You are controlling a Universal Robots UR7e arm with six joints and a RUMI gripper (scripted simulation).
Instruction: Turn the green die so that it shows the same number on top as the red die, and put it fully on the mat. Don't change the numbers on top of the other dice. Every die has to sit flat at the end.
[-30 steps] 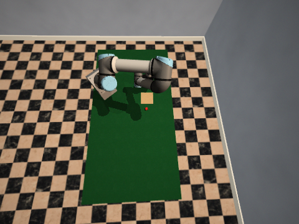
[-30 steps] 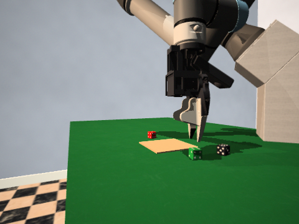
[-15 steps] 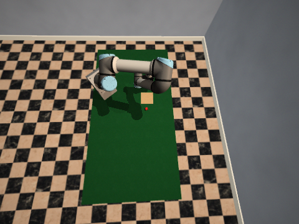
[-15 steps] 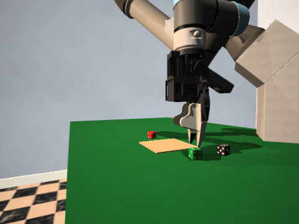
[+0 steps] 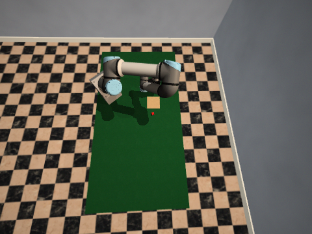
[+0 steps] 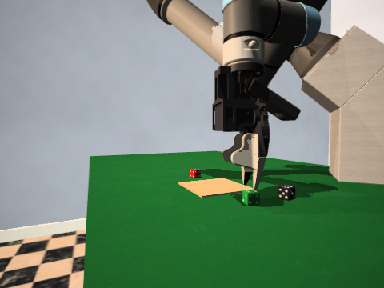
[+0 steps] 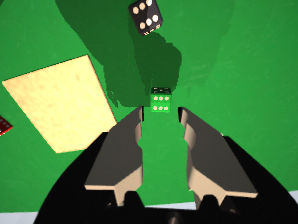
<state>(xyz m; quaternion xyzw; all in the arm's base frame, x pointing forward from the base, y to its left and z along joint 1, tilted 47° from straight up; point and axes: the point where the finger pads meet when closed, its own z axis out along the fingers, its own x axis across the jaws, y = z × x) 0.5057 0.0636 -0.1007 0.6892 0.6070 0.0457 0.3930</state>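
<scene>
My hand (image 6: 251,188) (image 7: 160,107) stood partly open with nothing in its grip, its fingertips close to the green die (image 6: 250,198) (image 7: 161,100). That die sat on the green desk (image 5: 140,156) (image 6: 168,240) (image 7: 210,90), off the mat (image 5: 153,103) (image 6: 216,187) (image 7: 65,105) but near its edge. A cube, it had no long axis; its six-pip face pointed upward, its sides turned askew to the mat's edges. The black die (image 6: 286,192) (image 7: 146,16) lay near it, and the red die (image 5: 153,114) (image 6: 195,173) (image 7: 4,125) beyond the mat; neither stood between my fingers and the green one.

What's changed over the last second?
The tool came down toward the green die. Nothing gripped or let go; its fingers stand apart. The green, red and black dice and the mat stayed put.
</scene>
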